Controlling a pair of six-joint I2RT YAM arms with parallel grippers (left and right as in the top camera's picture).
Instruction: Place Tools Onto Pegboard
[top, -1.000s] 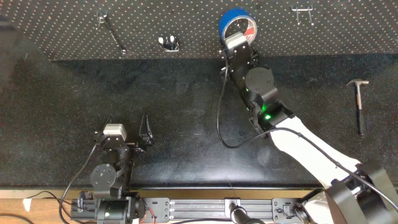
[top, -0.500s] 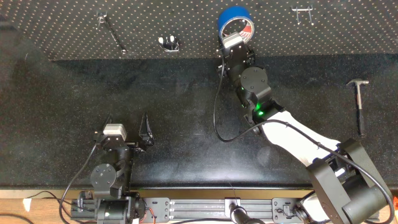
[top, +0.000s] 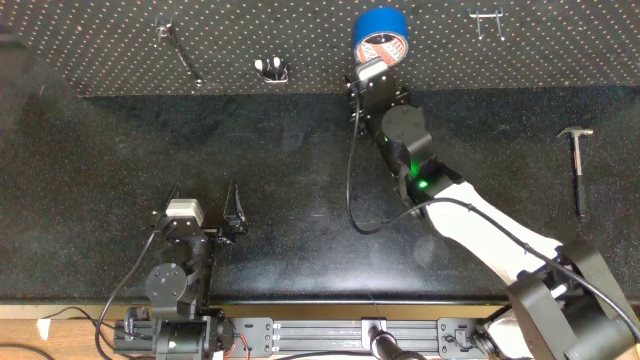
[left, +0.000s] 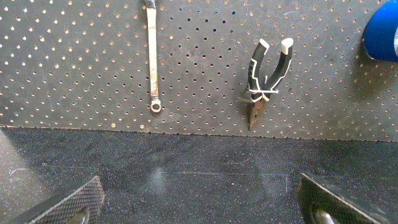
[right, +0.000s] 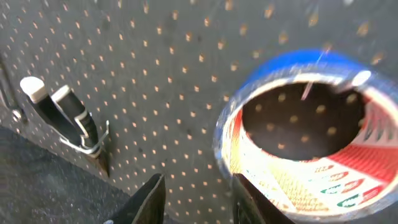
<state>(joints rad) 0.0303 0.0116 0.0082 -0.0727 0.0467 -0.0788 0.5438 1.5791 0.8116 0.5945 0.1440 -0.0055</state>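
Blue tape roll (top: 381, 32) was raised slightly on the pegboard (top: 300, 30); right gripper (right: 198, 190) jaws were seen parted, empty; hanging judged done.

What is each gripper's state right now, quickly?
Left gripper: open, holding nothing.
Right gripper: at the blue tape roll; open, holding nothing.

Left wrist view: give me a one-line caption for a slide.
A wrench and pliers hang on the pegboard, with a blue tape roll farther along past the pliers.
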